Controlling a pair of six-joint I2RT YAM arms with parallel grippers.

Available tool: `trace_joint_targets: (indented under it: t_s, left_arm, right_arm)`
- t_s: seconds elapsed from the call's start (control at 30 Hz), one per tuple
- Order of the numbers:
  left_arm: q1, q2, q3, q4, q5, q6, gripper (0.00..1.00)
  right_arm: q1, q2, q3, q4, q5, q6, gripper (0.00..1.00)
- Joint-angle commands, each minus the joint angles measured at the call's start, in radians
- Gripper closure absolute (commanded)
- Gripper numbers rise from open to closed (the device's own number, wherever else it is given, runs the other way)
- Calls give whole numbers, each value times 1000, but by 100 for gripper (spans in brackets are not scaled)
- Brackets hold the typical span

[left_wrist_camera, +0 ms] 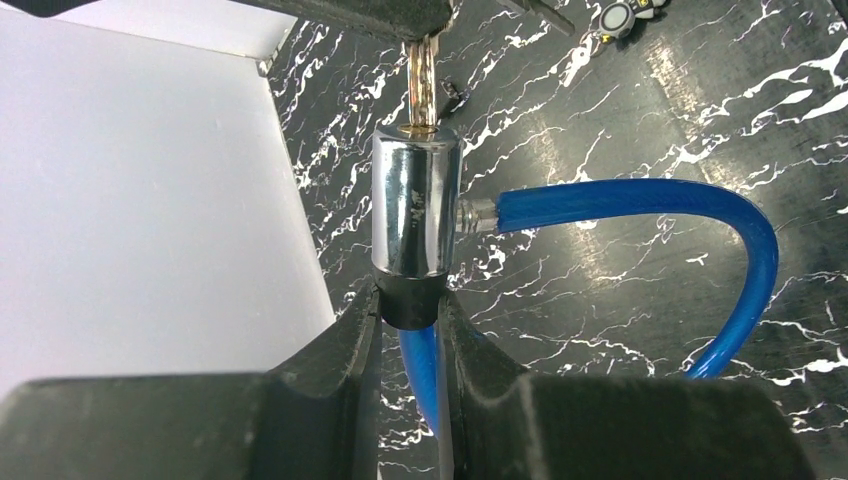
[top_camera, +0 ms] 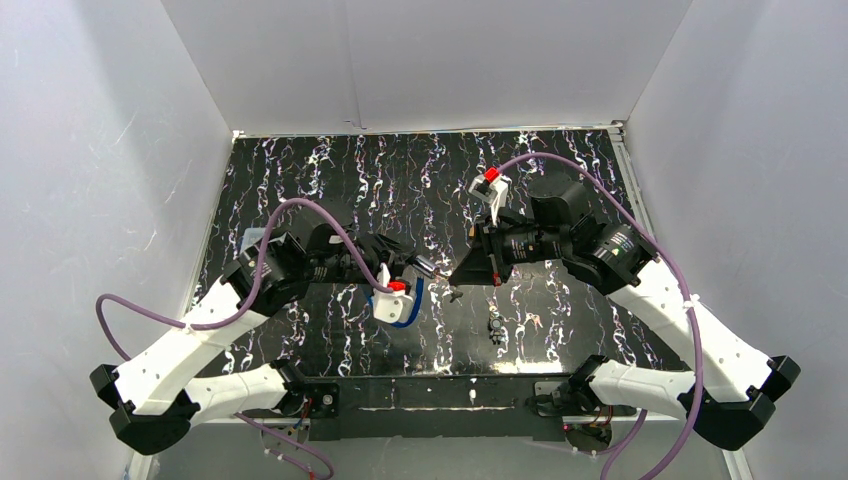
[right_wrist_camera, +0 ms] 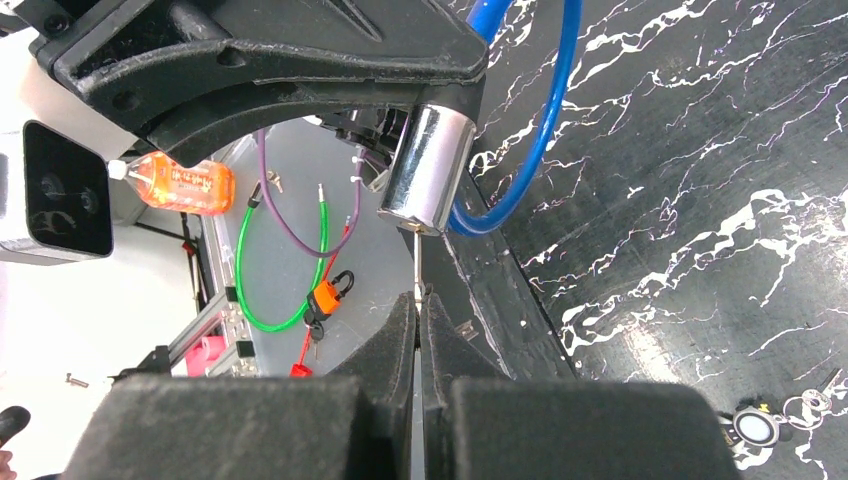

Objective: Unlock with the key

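- Left wrist: left gripper point(left_wrist_camera: 410, 312) is clamped on the black end of the chrome lock cylinder point(left_wrist_camera: 416, 200), above the marbled table point(left_wrist_camera: 650, 90).
- Right gripper point(right_wrist_camera: 418, 315) is pinched together on the brass key point(left_wrist_camera: 421, 80), its blade entering the cylinder's keyhole.
- Blue cable point(left_wrist_camera: 640, 198) loops from the cylinder's side.
- The step in hand looks like insertion; next, seat the key fully, then twist it while the left braces.

Chrome barrel lock point(left_wrist_camera: 415, 205) upright in left wrist view, black end at 6 o'clock. Brass key point(left_wrist_camera: 422, 85) tip at its 12 o'clock end. Blue cable point(left_wrist_camera: 640, 200) out at 3 o'clock, curling down to 5 o'clock.
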Motion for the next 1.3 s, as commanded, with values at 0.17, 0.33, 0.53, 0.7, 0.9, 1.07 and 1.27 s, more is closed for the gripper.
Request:
trace_joint_targets:
  t_s: [0.17,0.33,0.53,0.7,0.9,1.07,1.27]
  left_arm:
    - [-20,-15,-1,18,-2,35,100]
    - [-21,-20,2,18,4,30,100]
    - [-26,-25,5,18,8,18,100]
    - [-29,-28,-1,18,10,18,100]
    - [-31,-31,-12,19,10,24,100]
    - [-36,-30,-18,18,1,27,100]
    - [-39,-23,-14,27,-15,19,100]
  right_arm:
    - [-4,-4,-6,62,-3,3,99]
    - [-8,-2,-7,68,11,3,99]
    - [-22,-4,-19,99,14,21,99]
    - [-27,-5,-30,128,9,38,99]
    - [-32,-18,-46,162,9,57,99]
    - [-35,-30,-69,213,14,91,99]
    - [-36,-50,-105,259,49,132,99]
